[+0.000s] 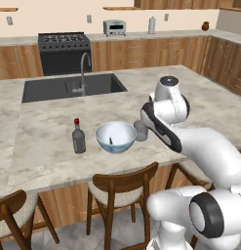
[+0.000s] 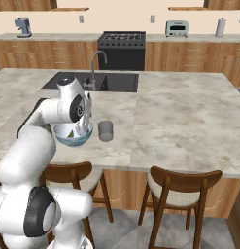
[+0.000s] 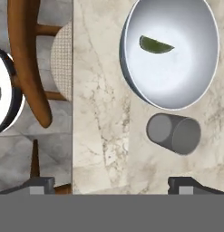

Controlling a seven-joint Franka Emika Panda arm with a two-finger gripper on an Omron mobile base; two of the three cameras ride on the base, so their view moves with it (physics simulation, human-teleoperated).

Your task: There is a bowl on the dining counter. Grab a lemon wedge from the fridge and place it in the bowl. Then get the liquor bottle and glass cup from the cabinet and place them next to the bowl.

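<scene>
The pale bowl (image 1: 115, 136) (image 2: 73, 135) (image 3: 177, 68) stands near the front edge of the dining counter (image 1: 53, 156) (image 2: 180, 126) (image 3: 99, 113). A yellow-green lemon wedge (image 1: 110, 141) (image 3: 155, 45) lies inside it. The dark liquor bottle (image 1: 78, 136) with a red cap stands upright just left of the bowl. The grey glass cup (image 1: 140, 131) (image 2: 106, 130) (image 3: 173, 132) stands upright on the bowl's other side, close to it. My gripper (image 2: 85, 127) (image 3: 115, 186) hangs above the counter near the cup and bowl, pointing down. It is open with nothing between its fingers.
A dark sink (image 1: 73, 87) with a curved tap (image 1: 83, 68) lies behind the bowl. Wooden chairs (image 1: 123, 188) (image 2: 182, 187) (image 3: 27, 59) stand along the counter's front edge. A black stove (image 1: 65, 51) and wood cabinets line the far wall.
</scene>
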